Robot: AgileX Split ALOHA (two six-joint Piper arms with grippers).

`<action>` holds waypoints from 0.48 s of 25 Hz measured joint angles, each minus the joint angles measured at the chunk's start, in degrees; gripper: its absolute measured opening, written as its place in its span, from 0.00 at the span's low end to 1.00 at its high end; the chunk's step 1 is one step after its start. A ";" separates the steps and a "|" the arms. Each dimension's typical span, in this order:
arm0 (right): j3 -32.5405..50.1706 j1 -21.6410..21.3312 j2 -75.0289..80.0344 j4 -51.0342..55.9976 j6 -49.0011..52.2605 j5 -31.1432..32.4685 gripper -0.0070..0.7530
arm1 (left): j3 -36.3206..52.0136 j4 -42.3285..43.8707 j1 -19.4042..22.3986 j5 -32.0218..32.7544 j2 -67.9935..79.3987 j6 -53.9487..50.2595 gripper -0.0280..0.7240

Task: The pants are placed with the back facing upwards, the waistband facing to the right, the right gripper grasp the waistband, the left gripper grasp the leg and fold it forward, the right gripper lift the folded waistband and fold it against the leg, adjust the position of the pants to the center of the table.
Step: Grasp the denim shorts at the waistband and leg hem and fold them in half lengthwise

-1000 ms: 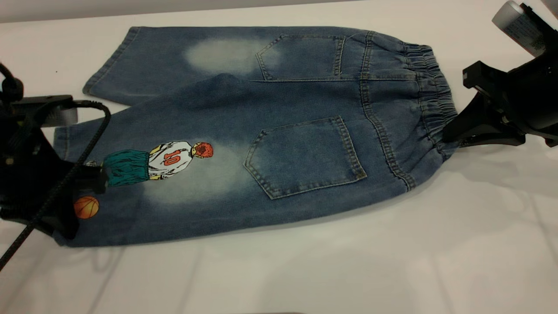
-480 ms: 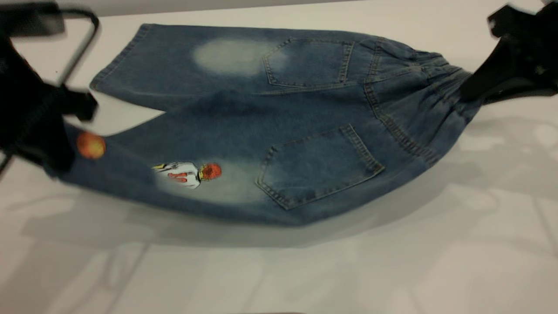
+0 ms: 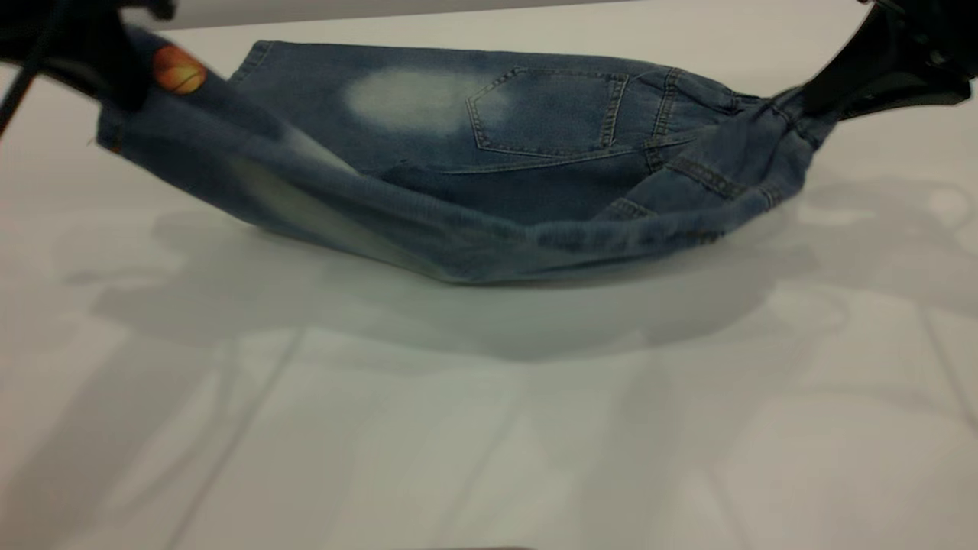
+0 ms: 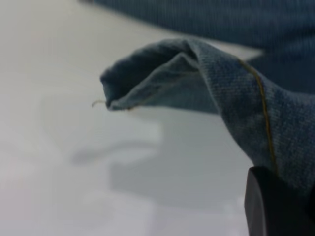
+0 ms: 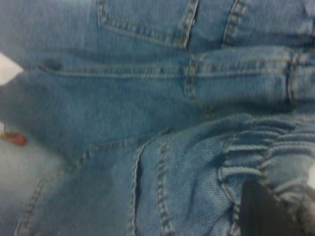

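Note:
The blue denim pants [image 3: 489, 114] hang like a hammock between both arms; the far plain leg and one back pocket [image 3: 546, 111] still lie flat on the table [image 3: 489, 428]. At the far left my left gripper [image 3: 122, 80] is shut on the hem of the printed leg [image 3: 229, 160], right beside the orange basketball print [image 3: 177, 69]. The left wrist view shows that hem [image 4: 197, 78] curling above a black finger [image 4: 275, 206]. My right gripper [image 3: 814, 95] at the far right is shut on the ruffled waistband [image 5: 266, 152], which is raised off the table.
The white tabletop stretches wide and bare in front of the pants, with only their shadow [image 3: 458, 321] on it. The table's far edge [image 3: 382, 11] runs just behind the plain leg.
Both grippers have risen and moved toward the far edge, lifting the near half of the pants. The printed leg has swung up, so the player print has turned out of sight.

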 joint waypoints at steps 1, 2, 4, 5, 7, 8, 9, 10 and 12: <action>-1.17 0.00 1.09 0.45 0.00 -0.08 0.05 | -1.71 0.49 0.00 0.00 1.81 0.00 0.11; -2.11 0.00 1.97 0.92 0.00 -0.37 0.05 | -3.54 1.01 0.00 -0.07 3.39 0.00 0.11; -4.44 0.00 3.78 1.14 0.28 -0.92 0.05 | -7.30 1.49 0.00 -0.08 7.11 0.06 0.11; -5.64 -0.20 4.47 1.19 0.59 -1.00 0.05 | -9.51 1.64 0.00 -0.08 8.79 0.30 0.11; -7.84 -0.93 5.34 1.19 1.67 -0.99 0.05 | -13.65 2.35 0.00 0.09 11.47 0.64 0.11; -9.02 -1.46 5.60 1.19 2.41 -0.93 0.05 | -15.88 2.77 0.00 0.09 12.74 0.77 0.11; -9.94 -2.20 5.65 1.19 3.00 -0.94 0.05 | -17.97 3.20 0.00 0.09 13.70 0.83 0.11; -11.02 -3.05 5.71 1.19 3.69 -0.85 0.05 | -19.59 3.55 0.00 0.09 14.70 0.87 0.11; -12.98 -4.45 5.71 1.29 4.90 -0.80 0.05 | -22.98 4.22 0.00 0.15 16.39 0.94 0.11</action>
